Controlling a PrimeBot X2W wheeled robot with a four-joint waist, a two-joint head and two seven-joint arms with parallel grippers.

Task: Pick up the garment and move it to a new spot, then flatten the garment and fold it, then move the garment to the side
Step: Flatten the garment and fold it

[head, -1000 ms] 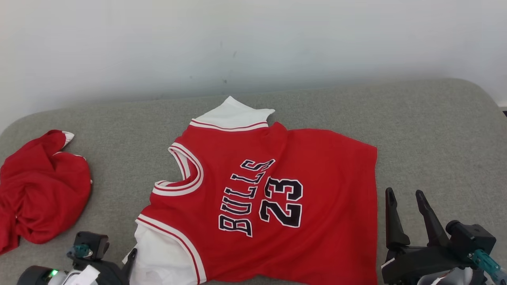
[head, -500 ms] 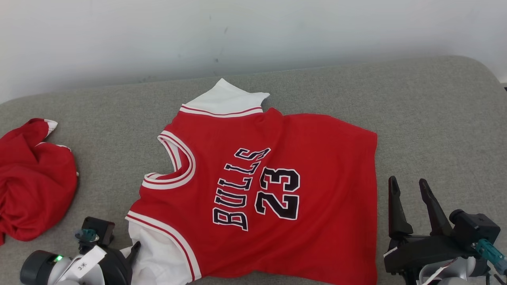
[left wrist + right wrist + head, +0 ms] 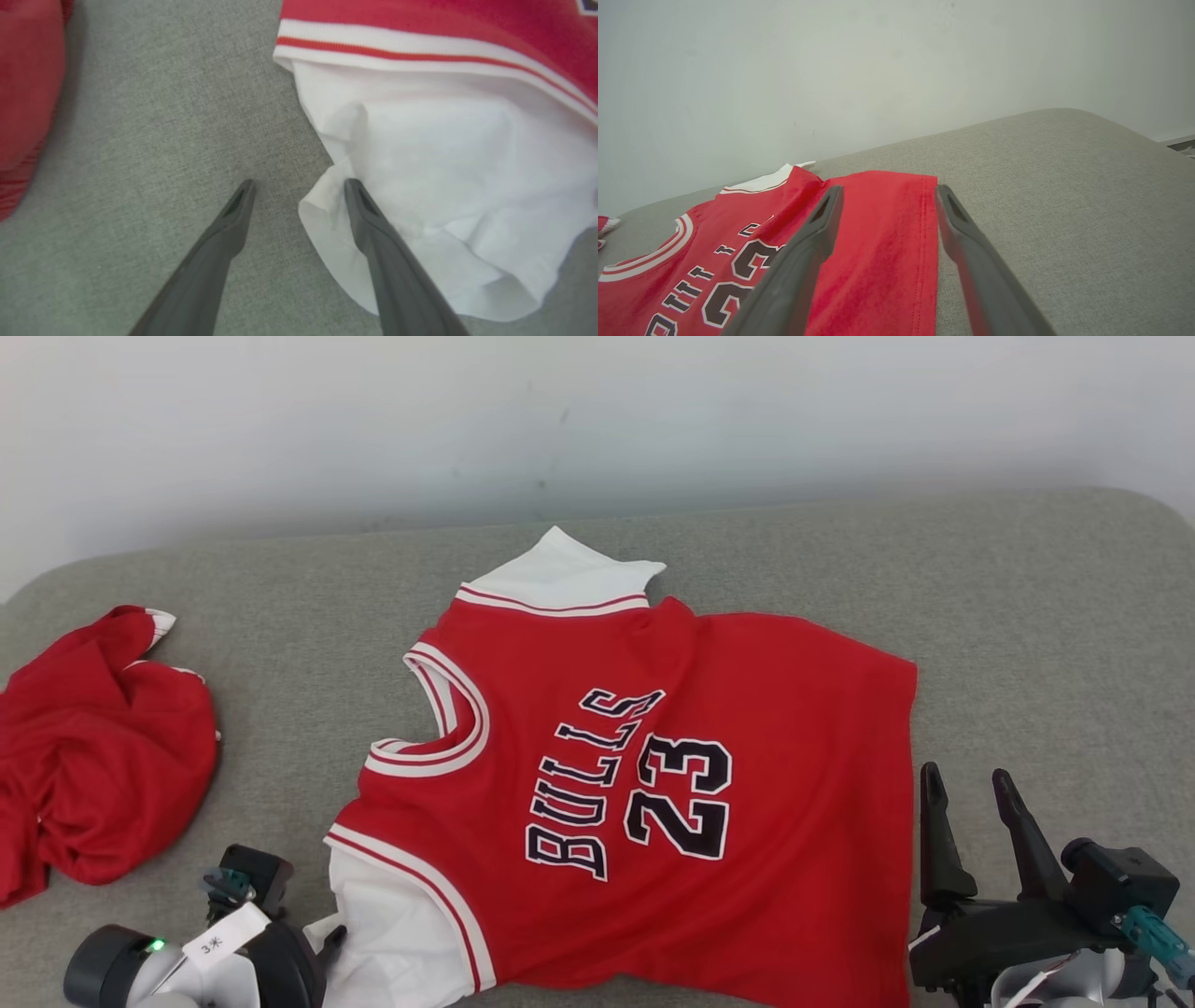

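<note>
Two garments lie on the grey woven cushion (image 3: 1027, 616) in the head view. A red basketball jersey with white sleeves and black "BULLS 23" lettering (image 3: 784, 709) is spread flat at the centre, and a crumpled red cloth heap (image 3: 93, 756) sits at the left edge. The jersey's long axis runs across the frame, neckline to the left and hem to the right. Its near white sleeve (image 3: 392, 933) lies at lower left. The right gripper (image 3: 965, 773) stands at lower right, just beside the hem, fingers wide apart and empty.

In the left wrist view the left gripper (image 3: 299, 183) is spread wide and holds nothing. One finger lies over the sleeve's loose edge and the other over bare cushion, so the edge falls between them. Whether the finger touches the cloth I cannot tell.

In the right wrist view the wide jaws frame the hem, which runs up the frame between them. Each arm is nearer one end of the jersey, so a two-handed pick-up looks likely.
</note>
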